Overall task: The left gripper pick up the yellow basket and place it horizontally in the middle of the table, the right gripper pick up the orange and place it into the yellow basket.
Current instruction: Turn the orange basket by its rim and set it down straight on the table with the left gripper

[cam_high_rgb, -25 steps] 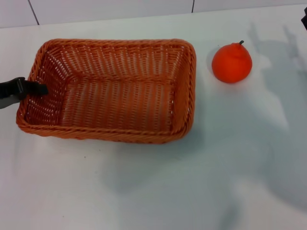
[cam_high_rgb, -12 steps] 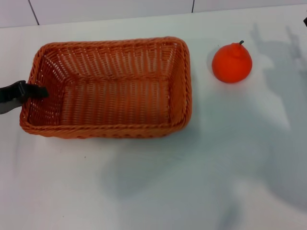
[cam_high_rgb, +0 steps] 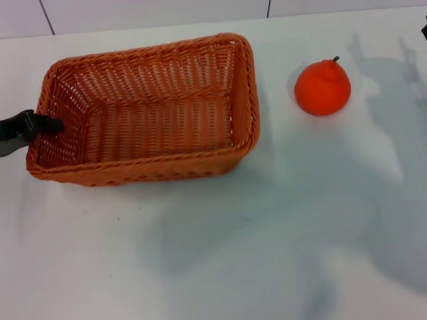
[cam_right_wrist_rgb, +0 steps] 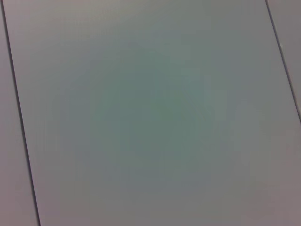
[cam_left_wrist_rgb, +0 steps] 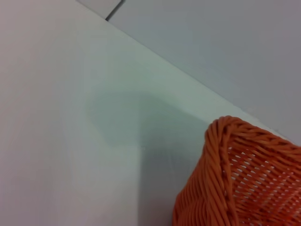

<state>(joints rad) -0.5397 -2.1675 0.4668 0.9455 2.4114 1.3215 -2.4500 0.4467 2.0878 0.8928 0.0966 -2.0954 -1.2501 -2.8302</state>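
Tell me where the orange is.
In the head view, the orange sits on the table, right of the yellow basket with a clear gap, outside it.

Bright, even light falls from above onto my white table (cam_high_rgb: 220, 267). Soft grey shadows of my arms spread across it, at centre and right. My left wrist view is slightly soft; my right wrist view shows only dim grey crossed by two dark seams.

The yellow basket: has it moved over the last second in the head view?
Yes. The yellow basket has swung, its right end rising away from the orange, which stayed put. The left gripper holds its left rim.
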